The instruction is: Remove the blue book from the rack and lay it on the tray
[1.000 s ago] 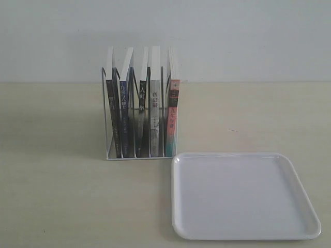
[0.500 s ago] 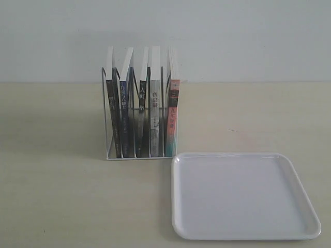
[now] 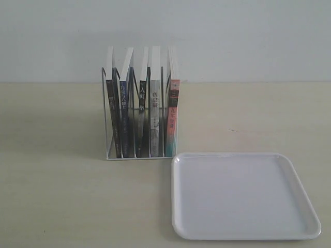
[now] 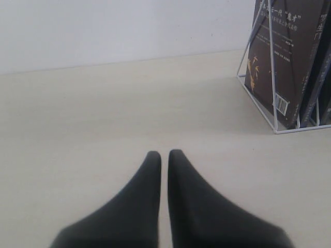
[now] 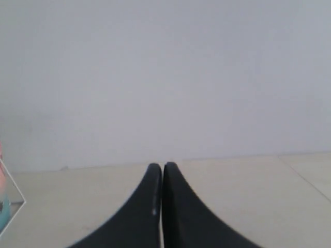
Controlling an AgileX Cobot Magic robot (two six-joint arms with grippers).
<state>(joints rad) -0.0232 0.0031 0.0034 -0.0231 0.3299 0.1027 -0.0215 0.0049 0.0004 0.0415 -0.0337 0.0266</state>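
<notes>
Standing upright in the second slot from the left of the rack (image 3: pixel 137 157), the blue book (image 3: pixel 123 116) is showing its spine at upper centre-left of the exterior view, flanked by black-spined books (image 3: pixel 111 111). The tray (image 3: pixel 243 196) is lying at lower right, its upper-left corner just beside the rack's base. The left gripper (image 4: pixel 164 154) is pointing across the table (image 4: pixel 77 103), jaws nearly touching and gripping nothing. The right gripper (image 5: pixel 162 165) is likewise pressed closed and empty.

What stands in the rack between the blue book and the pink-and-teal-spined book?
In the exterior view, two books stand there: a black-spined book and a grey-spined book.
</notes>
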